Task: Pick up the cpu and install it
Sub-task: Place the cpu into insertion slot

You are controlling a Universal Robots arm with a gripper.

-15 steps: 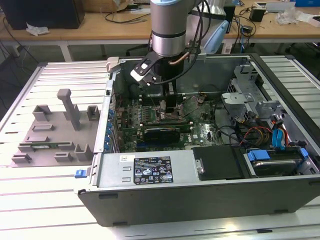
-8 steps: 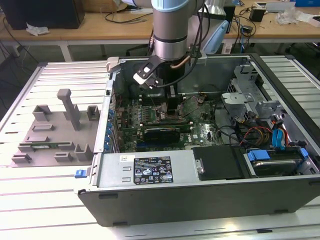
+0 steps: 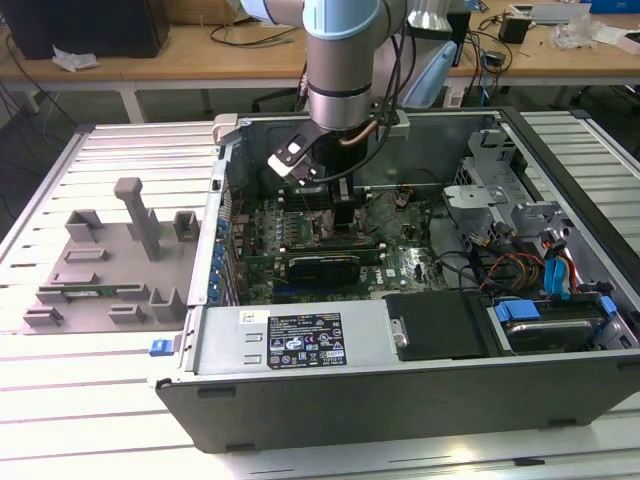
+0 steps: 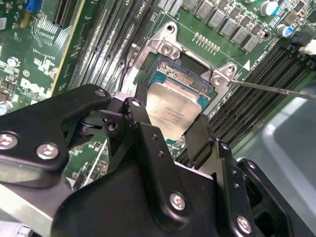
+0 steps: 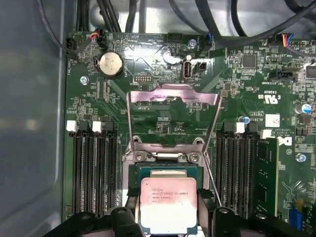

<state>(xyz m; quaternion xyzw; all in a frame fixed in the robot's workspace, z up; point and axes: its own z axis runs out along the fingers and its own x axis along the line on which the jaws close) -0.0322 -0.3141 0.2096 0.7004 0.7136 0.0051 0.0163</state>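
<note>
The small, flat, silver-topped square cpu (image 4: 175,106), judged light, rigid and fragile underneath, is clamped by its opposite edges in the black angular gripper (image 4: 169,119) above the open socket (image 4: 190,81).

Fine print crosses the cpu (image 5: 168,205) lid; a black-and-white sticker (image 3: 305,343) carries symbols; white lettering dots the motherboard (image 5: 256,79); none reads with certainty
</note>
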